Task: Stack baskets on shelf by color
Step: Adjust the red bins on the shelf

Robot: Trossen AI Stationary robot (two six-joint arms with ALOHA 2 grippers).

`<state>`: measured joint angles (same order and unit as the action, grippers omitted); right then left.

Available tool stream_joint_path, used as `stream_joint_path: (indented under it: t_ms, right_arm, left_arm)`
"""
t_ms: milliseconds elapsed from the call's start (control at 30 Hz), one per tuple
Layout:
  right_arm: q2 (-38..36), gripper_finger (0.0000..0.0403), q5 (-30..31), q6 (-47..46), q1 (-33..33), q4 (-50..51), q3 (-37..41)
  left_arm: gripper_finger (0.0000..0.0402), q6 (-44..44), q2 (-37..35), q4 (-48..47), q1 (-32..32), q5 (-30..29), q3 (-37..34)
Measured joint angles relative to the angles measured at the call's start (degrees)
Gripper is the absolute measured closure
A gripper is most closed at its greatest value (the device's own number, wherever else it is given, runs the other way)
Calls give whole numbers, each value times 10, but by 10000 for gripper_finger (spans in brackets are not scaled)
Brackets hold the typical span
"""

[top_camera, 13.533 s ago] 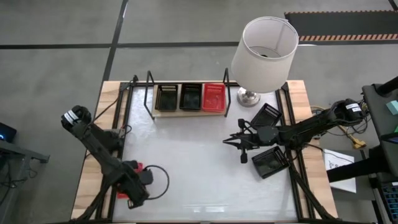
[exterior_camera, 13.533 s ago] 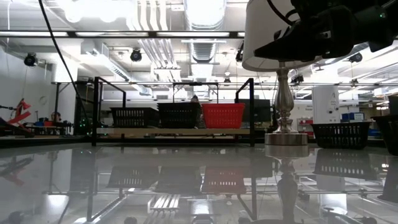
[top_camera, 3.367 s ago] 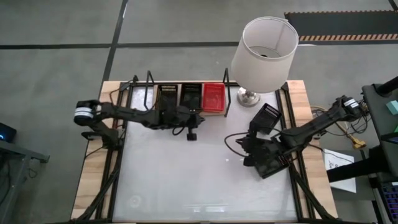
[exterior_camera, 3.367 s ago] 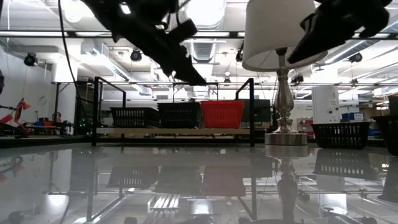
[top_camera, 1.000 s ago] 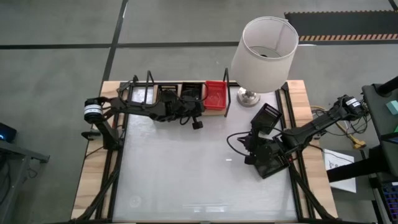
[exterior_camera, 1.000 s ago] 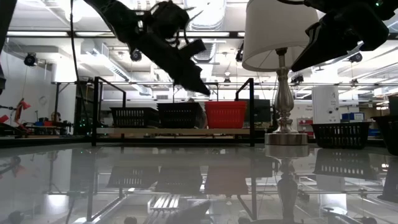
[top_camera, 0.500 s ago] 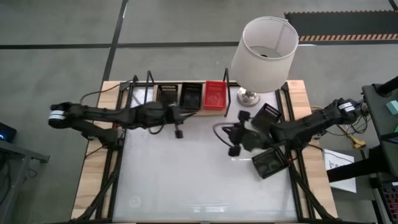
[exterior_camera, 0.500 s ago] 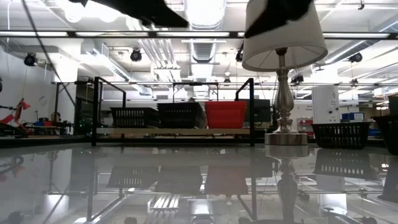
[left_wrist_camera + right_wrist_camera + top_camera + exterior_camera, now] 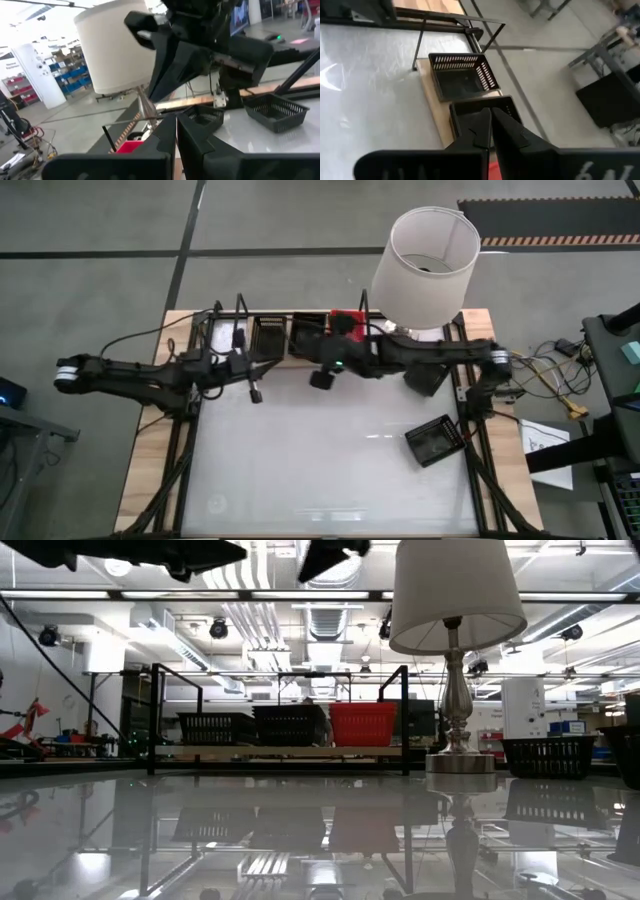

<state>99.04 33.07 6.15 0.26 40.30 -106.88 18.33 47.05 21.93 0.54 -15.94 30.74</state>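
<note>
As seen level across the desk [image 9: 300,470], lined up side by side on the shelf [image 9: 280,751] at the far edge: left-end black basket [image 9: 217,727], middle black basket [image 9: 288,725], red basket [image 9: 358,725] at the right end. All three upright, open side up, touching or nearly touching along the plank, between the black rod uprights.

Off the shelf, on the right side of the desk: loose black basket [image 9: 435,442], turned at an angle and close to the right rail. Nearer the base of the lamp [image 9: 425,255], second black basket [image 9: 205,116], mostly covered from above by the right arm.

Stretched across from the right side, over the red basket's end of the shelf: right arm, with the right gripper [image 9: 322,375] just in front of the middle black basket and above the desk. Fingers [image 9: 485,131] pressed together, holding nothing; below them in the wrist view, the two black baskets on the plank.

Reaching in from the left side: left arm, with the left gripper [image 9: 253,388] in front of the left end of the shelf, clear of the baskets. Fingers [image 9: 165,145] likewise pressed together and empty, pointed toward the lamp and the right arm.
</note>
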Motion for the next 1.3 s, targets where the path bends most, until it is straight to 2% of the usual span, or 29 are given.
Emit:
stream_joint_path:
  t_ms: [233, 300, 467, 733, 1300]
  right_arm:
    - [140, 394, 10, -90, -43, 213, -249]
    - [167, 394, 5, -117, -58, 255, -282]
    - [166, 394, -64, -163, -112, 263, -236]
    - [166, 394, -61, -197, -168, 228, -145]
    - [166, 394, -61, -196, -179, 144, -17]
  left_arm:
    - [401, 7, -43, 1, 0, 1, -26]
    - [401, 14, -50, 2, 0, 1, -29]
    - [402, 16, -52, 3, 0, 2, -30]
    - [402, 21, -44, 2, 1, 2, -29]
    - [402, 21, -43, 4, 1, 2, -28]
